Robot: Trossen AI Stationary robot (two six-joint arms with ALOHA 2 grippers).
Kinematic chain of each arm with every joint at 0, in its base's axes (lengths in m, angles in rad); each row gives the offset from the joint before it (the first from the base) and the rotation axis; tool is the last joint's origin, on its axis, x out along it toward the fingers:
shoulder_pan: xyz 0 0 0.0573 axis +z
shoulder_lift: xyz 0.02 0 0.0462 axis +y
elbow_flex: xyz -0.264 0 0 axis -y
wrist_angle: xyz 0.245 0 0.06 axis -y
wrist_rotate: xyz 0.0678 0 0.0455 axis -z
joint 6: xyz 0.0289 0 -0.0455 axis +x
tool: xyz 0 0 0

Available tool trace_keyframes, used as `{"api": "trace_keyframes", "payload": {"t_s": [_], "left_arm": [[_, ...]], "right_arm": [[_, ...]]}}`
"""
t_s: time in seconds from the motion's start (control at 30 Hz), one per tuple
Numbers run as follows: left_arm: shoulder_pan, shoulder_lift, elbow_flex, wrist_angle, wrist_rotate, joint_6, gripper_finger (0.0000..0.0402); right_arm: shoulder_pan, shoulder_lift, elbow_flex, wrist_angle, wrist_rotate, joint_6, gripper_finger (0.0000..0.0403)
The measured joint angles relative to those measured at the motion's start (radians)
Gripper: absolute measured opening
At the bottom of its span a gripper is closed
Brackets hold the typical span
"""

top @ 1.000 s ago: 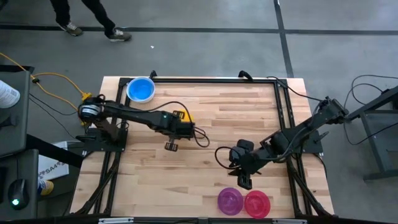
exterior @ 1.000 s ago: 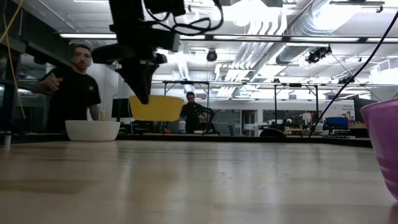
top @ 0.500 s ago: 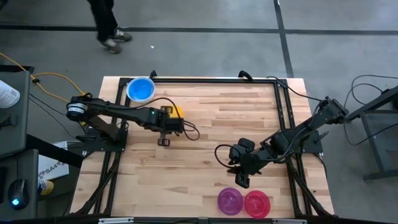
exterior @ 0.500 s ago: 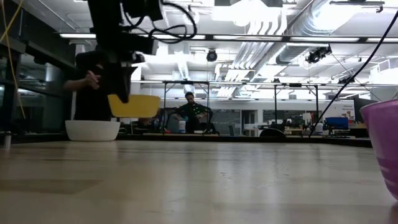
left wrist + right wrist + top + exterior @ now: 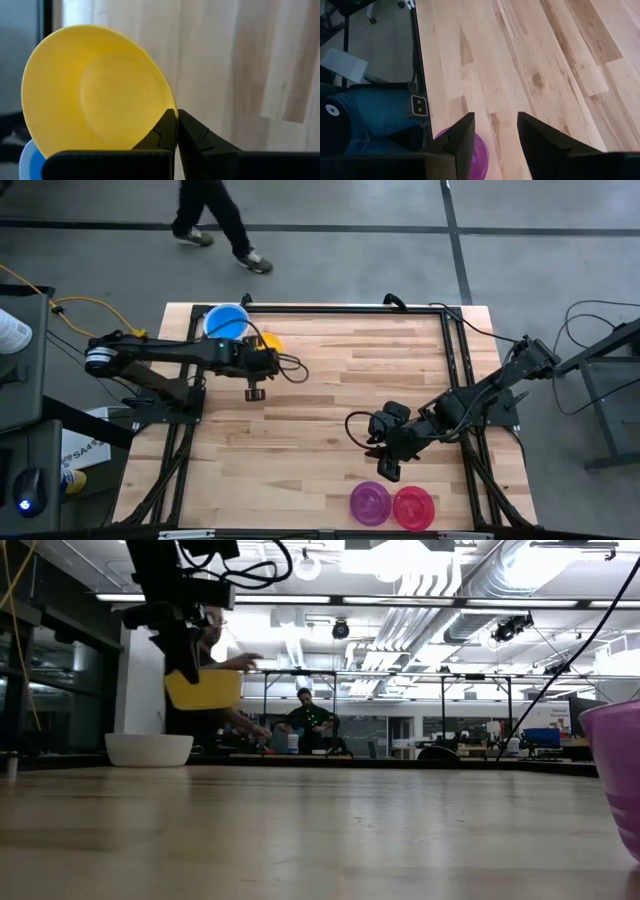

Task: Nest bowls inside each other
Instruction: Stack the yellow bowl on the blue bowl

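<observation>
The left gripper (image 5: pixel 262 352), fingers clamped on the yellow bowl (image 5: pixel 269 341), has carried it toward the bench's far-left corner beside the blue bowl (image 5: pixel 226 323), nearly ready to nest, while the right gripper (image 5: pixel 390 468) waits, fingers parted.

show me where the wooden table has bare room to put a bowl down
Bare wood: the middle and far right of the wooden table, between the left gripper and the open right gripper. Crowded: the far-left corner with the blue plastic bowl and held yellow plastic bowl; the near edge with purple and red bowls.
</observation>
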State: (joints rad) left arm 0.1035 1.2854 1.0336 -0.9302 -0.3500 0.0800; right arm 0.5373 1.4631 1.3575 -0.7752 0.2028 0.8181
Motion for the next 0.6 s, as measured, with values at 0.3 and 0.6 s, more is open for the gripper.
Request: {"api": "trace_keyframes", "payload": {"t_s": [0.3, 0.6], "left_arm": [[0.131, -0.054, 0.0, -0.033, 0.0, 0.038, 0.0], [0.281, -0.055, 0.0, -0.031, 0.001, 0.074, 0.0]], "right_arm": [[0.019, 0.0, -0.001, -0.002, 0.008, 0.027, 0.0142], [0.059, 0.0, -0.001, -0.005, 0.061, 0.05, 0.0142]]}}
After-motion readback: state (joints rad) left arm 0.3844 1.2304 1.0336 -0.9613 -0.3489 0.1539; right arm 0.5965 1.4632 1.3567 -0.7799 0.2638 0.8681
